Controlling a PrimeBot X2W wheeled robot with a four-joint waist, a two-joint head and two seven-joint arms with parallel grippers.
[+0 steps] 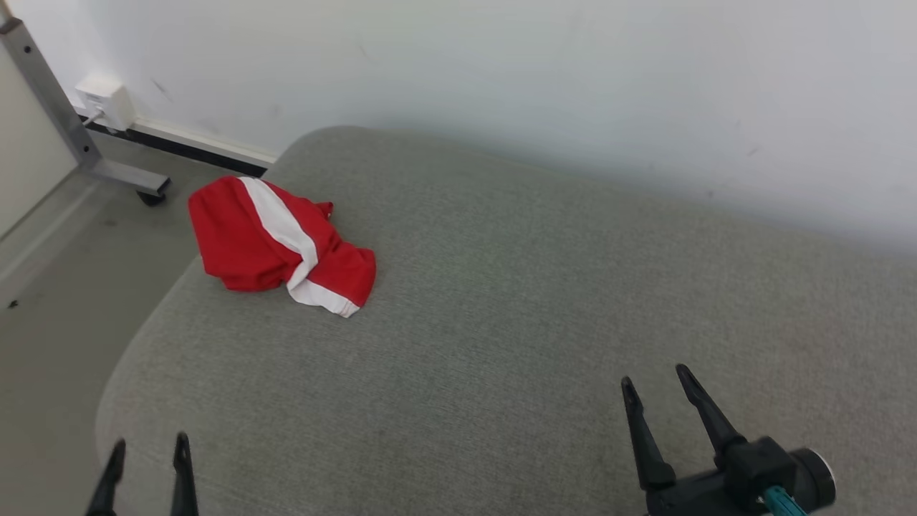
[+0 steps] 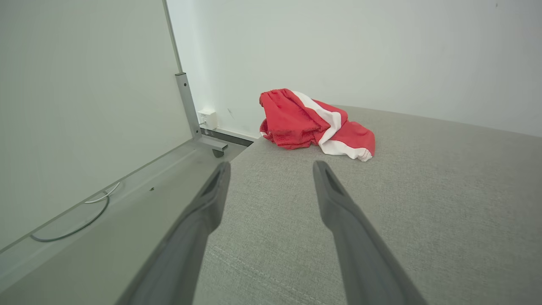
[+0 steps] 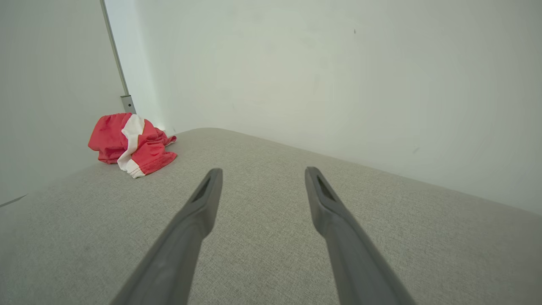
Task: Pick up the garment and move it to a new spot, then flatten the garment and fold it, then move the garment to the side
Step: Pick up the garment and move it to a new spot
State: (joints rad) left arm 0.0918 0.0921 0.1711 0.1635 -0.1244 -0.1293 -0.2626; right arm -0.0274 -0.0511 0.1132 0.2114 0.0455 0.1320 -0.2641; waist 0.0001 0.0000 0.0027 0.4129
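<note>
Wall [image 1: 573, 72]: plain white, faintly scuffed.
Floor [image 1: 57, 301]: smooth grey.
Surface [image 1: 501, 287]: grey woven fabric, rounded corner.
Metal frame [image 1: 64, 122]: castor foot, near wall socket [image 1: 104, 100].

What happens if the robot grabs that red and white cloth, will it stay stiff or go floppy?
Probably floppy: the red and white cloth lies crumpled in soft folds, so it should droop from wherever it is pinched. It looks thin, so likely light. Pushed across the grey cushion, it would probably bunch rather than slide.
</note>
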